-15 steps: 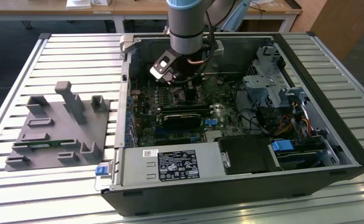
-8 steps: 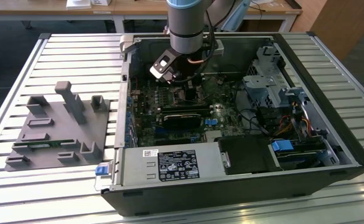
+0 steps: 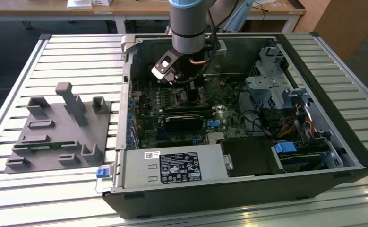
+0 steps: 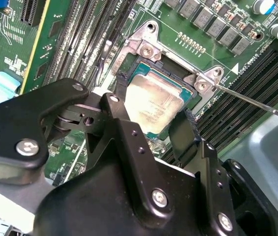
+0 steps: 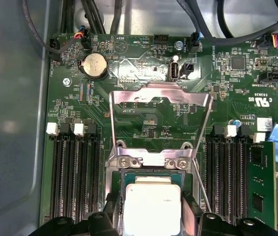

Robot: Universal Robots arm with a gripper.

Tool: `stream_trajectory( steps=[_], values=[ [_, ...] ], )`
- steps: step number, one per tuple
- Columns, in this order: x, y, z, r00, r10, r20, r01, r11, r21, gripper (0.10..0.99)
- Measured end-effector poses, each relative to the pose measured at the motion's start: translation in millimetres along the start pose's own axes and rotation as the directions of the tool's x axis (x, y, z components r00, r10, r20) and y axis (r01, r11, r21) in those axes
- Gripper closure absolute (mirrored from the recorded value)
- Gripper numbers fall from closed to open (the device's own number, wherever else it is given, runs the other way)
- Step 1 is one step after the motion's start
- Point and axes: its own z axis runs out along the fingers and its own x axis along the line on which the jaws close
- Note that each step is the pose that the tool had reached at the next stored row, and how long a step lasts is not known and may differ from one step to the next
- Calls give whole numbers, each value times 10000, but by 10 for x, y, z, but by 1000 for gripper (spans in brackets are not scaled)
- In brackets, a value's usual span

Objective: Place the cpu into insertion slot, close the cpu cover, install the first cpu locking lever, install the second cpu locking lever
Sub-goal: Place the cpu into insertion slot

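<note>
The cpu [image 5: 152, 206], a small square chip with a silvery-beige top, lies in the insertion slot [image 4: 129, 73] on the green motherboard. My gripper [image 4: 149, 118] reaches down into the open computer case [image 3: 234, 203] and straddles the chip. Its black fingers [image 4: 124, 132] stand open at two opposite sides of the cpu [image 4: 153, 105], so it is not shut on it. The cpu cover [image 5: 158, 92], a thin silver frame, stands swung open behind the slot. A thin wire locking lever [image 4: 257, 103] sticks out unlatched beside the slot. In the exterior view my gripper [image 3: 171, 75] is over the board's upper middle.
Black memory slots [image 5: 72, 172] flank the socket on both sides. A coin battery [image 5: 94, 65] and cables sit beyond the cover. A drive cage [image 3: 269, 90] and power supply [image 3: 171, 168] crowd the case. A grey fixture [image 3: 61, 130] stands on the slatted table at the exterior view's left.
</note>
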Motion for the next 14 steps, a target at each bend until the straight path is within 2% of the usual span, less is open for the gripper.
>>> stream_trajectory(
  steps=[6, 9, 10, 13, 14],
  values=[
    [0, 9, -101, 10000, 0, -2, 0, 10000, 23, 475],
    [-7, 12, -115, 10000, 0, -10, 0, 10000, 51, 475],
    [-14, 13, -117, 10000, 1, -15, -1, 10000, 66, 490],
    [-26, 21, -120, 10000, 3, -43, -2, 9999, 124, 671],
    [-27, 24, -122, 10000, 4, -58, -3, 9999, 146, 671]
  ],
)
